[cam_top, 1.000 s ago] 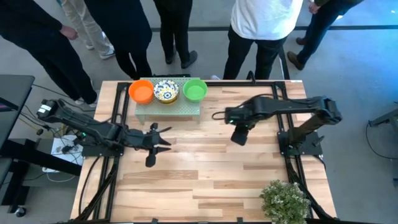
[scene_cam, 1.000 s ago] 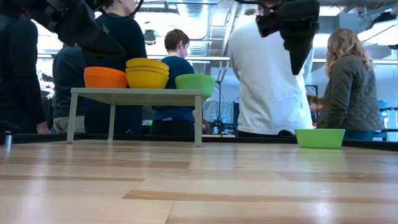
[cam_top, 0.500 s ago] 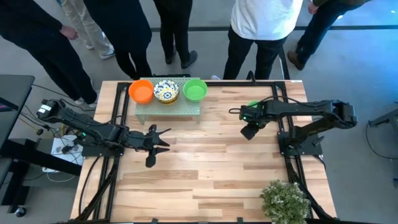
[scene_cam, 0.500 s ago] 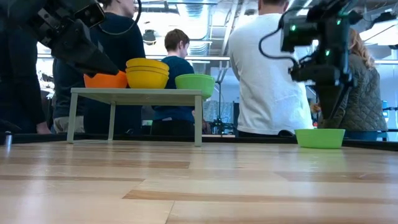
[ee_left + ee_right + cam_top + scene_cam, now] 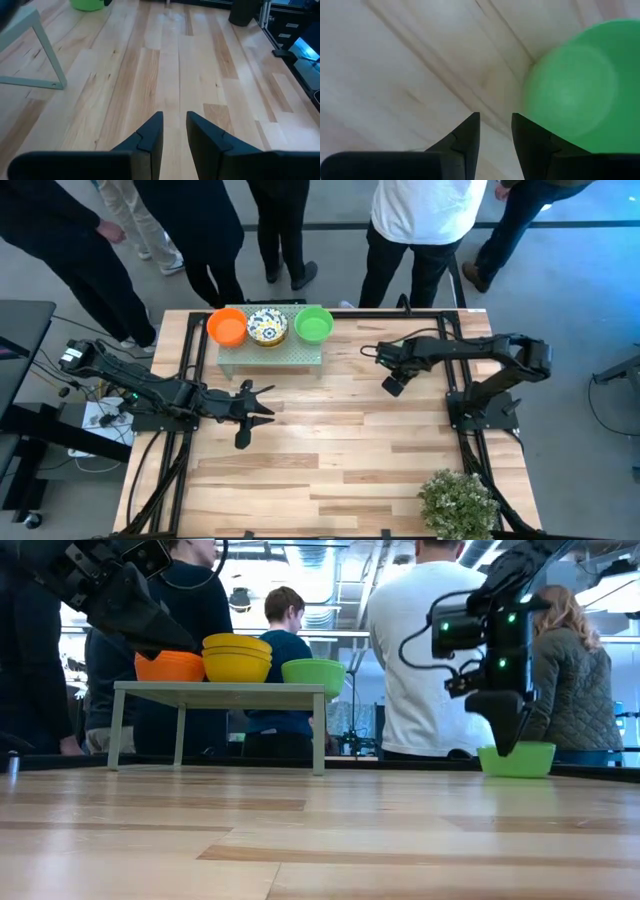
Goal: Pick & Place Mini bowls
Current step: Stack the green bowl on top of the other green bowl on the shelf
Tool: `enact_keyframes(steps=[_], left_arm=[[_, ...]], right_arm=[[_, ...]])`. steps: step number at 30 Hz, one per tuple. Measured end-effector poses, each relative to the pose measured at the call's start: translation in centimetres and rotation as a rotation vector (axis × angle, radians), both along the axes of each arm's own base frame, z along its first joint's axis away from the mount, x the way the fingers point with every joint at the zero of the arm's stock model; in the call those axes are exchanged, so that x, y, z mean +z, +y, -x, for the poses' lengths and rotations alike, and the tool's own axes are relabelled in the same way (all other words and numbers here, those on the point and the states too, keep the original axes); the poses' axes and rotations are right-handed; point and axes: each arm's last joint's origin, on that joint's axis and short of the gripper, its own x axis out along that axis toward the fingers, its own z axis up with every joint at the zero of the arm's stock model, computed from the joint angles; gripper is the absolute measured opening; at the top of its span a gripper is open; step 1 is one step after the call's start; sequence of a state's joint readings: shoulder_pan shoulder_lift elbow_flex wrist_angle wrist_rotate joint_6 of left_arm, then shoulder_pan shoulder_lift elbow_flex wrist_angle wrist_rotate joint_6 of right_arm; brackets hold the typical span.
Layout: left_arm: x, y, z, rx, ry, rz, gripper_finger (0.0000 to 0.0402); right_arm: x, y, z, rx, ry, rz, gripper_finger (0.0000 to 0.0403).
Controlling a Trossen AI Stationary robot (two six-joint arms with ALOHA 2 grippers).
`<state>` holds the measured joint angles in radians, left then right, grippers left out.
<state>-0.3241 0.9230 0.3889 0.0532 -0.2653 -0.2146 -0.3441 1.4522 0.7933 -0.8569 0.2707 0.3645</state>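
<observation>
Green bowl [image 5: 516,760] half-hidden behind right hand [image 5: 504,736].

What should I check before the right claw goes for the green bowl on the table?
1. Green bowl upright on the table: ok.
2. Right claw empty, fingers slightly apart: ok.
3. Right claw centred over the bowl's rim: not ok, it sits beside the bowl.
4. Bowl free of neighbours: ok.
5. Left claw well away, near the stand: ok.
6. Gap wide enough for the rim: ok.
</observation>
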Motion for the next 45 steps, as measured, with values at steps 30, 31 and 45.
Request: enact_keyframes(steps=[30, 31, 45], left_arm=[[0.2, 0.0, -0.1, 0.001, -0.02, 0.01, 0.0085], [0.2, 0.0, -0.1, -0.002, -0.02, 0.012, 0.0085], [0.2, -0.1, -0.1, -0.012, -0.017, 0.016, 0.0085]], right_arm=[[1.9, -3.7, -0.6, 0.026, 0.186, -0.036, 0.0088], [1.9, -4.0, -0.5, 0.01, 0.183, -0.039, 0.0088], [1.4, -5.0, -1.0, 0.007, 0.089, -0.07, 0.0088]])
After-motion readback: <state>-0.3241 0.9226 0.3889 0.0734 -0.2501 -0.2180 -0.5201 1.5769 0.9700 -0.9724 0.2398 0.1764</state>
